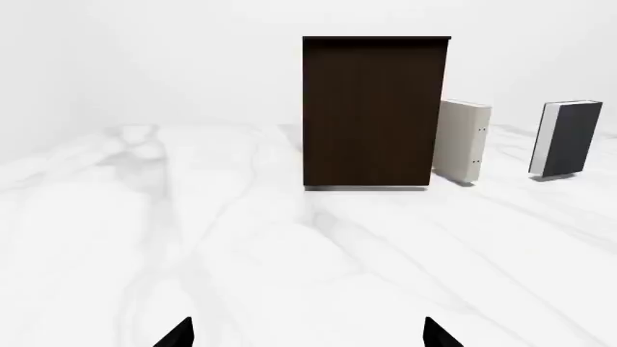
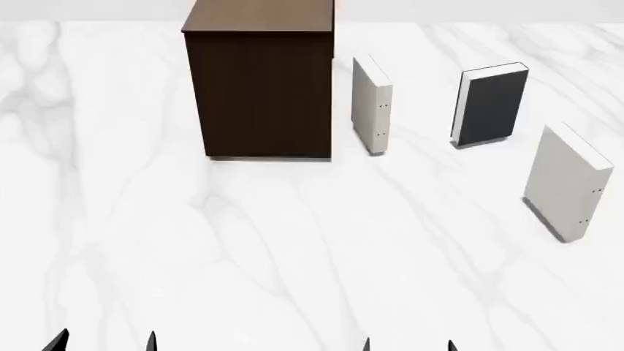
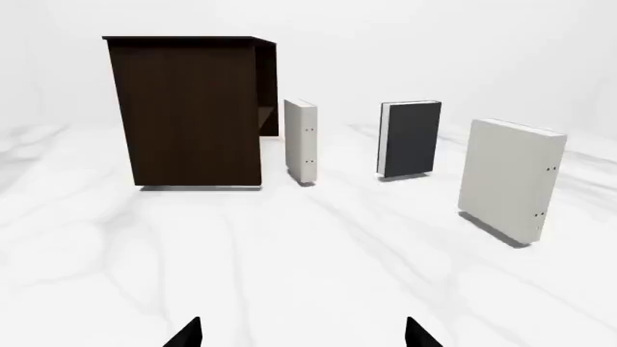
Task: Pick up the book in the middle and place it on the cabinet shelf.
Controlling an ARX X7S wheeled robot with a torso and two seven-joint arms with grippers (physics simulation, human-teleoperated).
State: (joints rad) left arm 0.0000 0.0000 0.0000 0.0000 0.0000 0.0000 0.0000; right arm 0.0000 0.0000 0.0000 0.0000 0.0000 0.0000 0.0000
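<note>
The dark-grey book (image 2: 492, 104) stands upright on the white marble table, between two pale binder-like books. It also shows in the right wrist view (image 3: 412, 138) and the left wrist view (image 1: 568, 137). The dark brown cabinet (image 2: 259, 80) stands at the back left, also in the left wrist view (image 1: 374, 112) and the right wrist view (image 3: 188, 108). My left gripper (image 2: 104, 342) and right gripper (image 2: 408, 345) are both open and empty at the near edge, far from the book. Only their black fingertips (image 1: 178, 335) (image 3: 186, 335) show.
One pale binder-like book (image 2: 372, 105) stands just right of the cabinet. Another (image 2: 568, 181) stands nearer at the right. The marble table (image 2: 292, 241) stretches between the grippers and these things.
</note>
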